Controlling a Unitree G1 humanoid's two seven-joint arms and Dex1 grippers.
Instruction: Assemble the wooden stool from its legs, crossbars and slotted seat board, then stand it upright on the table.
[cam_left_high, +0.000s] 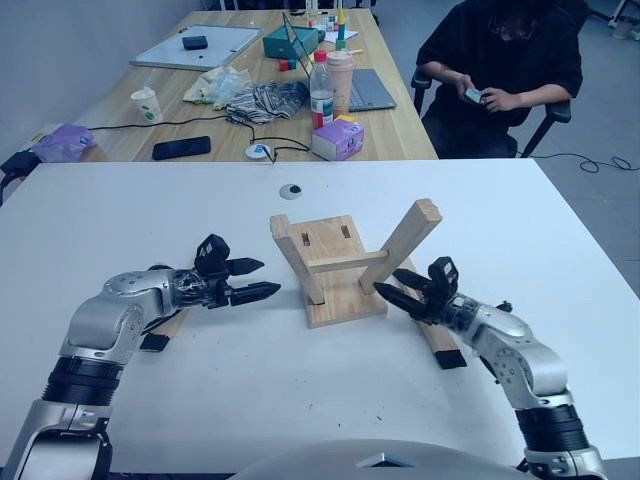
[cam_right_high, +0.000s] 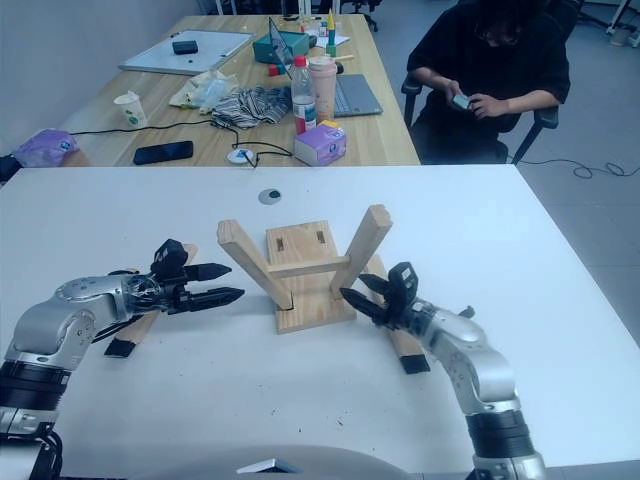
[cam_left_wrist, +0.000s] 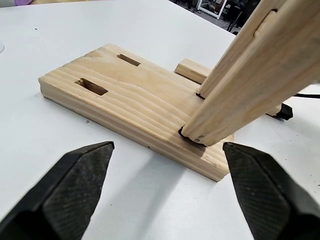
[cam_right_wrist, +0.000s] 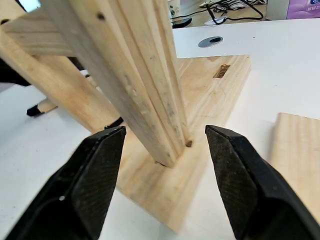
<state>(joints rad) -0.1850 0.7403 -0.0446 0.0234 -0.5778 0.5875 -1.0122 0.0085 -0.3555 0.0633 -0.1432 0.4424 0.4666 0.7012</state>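
Note:
The slotted seat board (cam_left_high: 335, 268) lies flat on the white table (cam_left_high: 520, 230). Two legs (cam_left_high: 404, 243) joined by a crossbar (cam_left_high: 338, 263) stand tilted in its near slots; two far slots (cam_left_wrist: 91, 86) are bare. My left gripper (cam_left_high: 262, 279) is open, just left of the board, fingers pointing at it. My right gripper (cam_left_high: 392, 283) is open at the foot of the right leg (cam_right_wrist: 145, 85), one finger on each side. A loose leg (cam_left_high: 440, 345) lies under my right arm, and another wooden piece (cam_right_high: 135, 330) lies under my left arm.
A round grommet (cam_left_high: 290, 191) sits in the table beyond the board. Behind is a second table (cam_left_high: 200, 80) with bottles, a laptop, a phone and clutter. A seated person is at the far right.

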